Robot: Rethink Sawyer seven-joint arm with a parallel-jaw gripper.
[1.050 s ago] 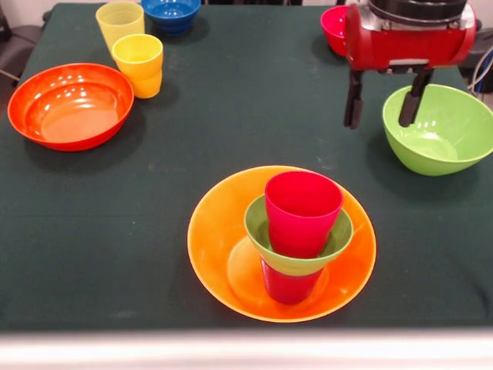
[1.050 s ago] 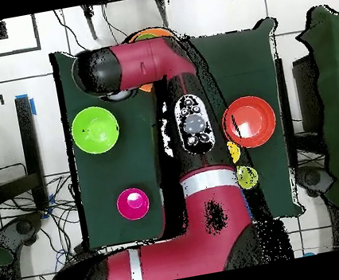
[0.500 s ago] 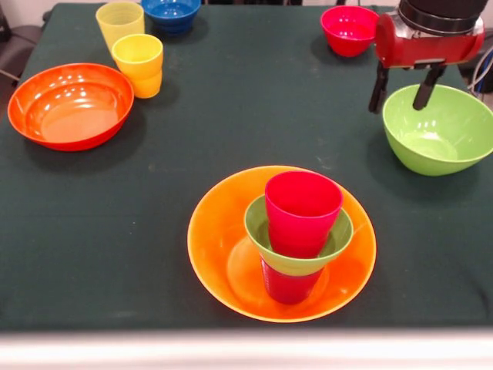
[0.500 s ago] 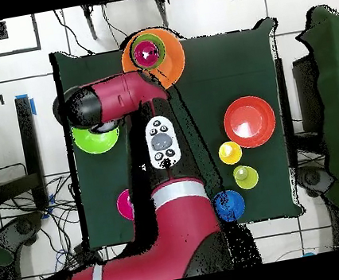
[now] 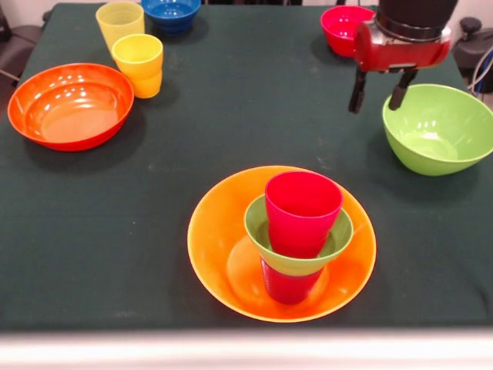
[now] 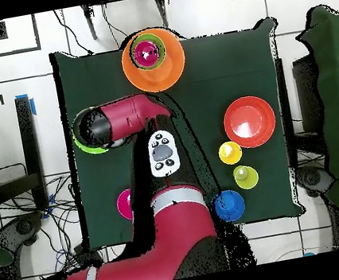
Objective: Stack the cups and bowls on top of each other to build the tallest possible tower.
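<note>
I hold the gripper empty, fingers wide, just beside the large green bowl, well apart from the tower, presumably its next piece.

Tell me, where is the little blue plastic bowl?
In the front view the small blue plastic bowl sits at the top edge, left of centre, right beside the pale yellow plastic cup.
</note>
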